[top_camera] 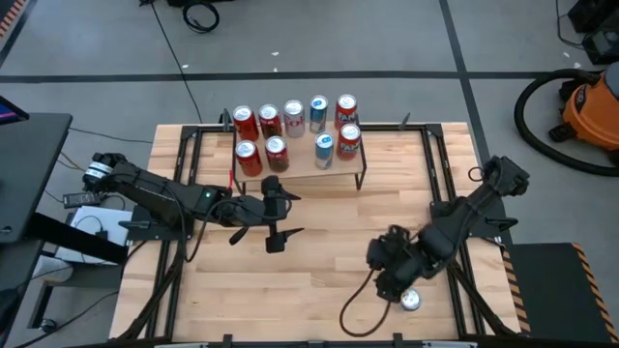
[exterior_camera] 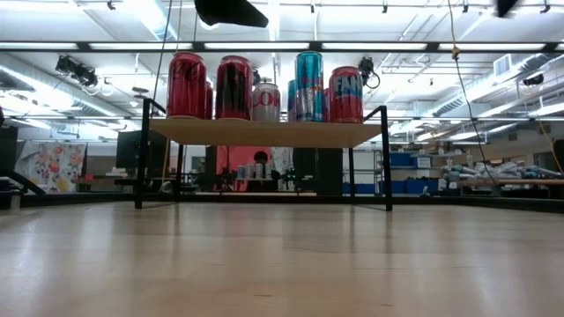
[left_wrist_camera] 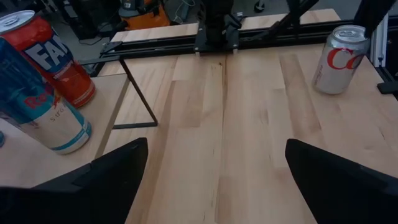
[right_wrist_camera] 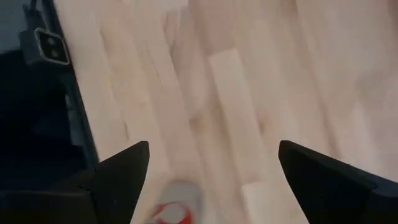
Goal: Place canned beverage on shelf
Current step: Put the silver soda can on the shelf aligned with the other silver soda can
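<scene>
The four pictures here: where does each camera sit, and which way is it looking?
High view: overhead, straight down on shelf, both arms.
Low view: tabletop height, level at shelf; left gripper just visible at top.
Left wrist view: past open left gripper toward silver can.
Right wrist view: down past open right gripper onto that can.
Both wrist views share it.

Both hands open: left hand [top_camera: 280, 215] mid-table, right hand [top_camera: 395, 282] near front.

You have 1 silver can [top_camera: 411, 301] standing upright on the table near its front right edge, well apart from the shelf [top_camera: 300, 164]. That low light-wood shelf on thin black legs sits at the table's back, carrying 9 upright cans [top_camera: 276, 149], red, silver and blue.
</scene>
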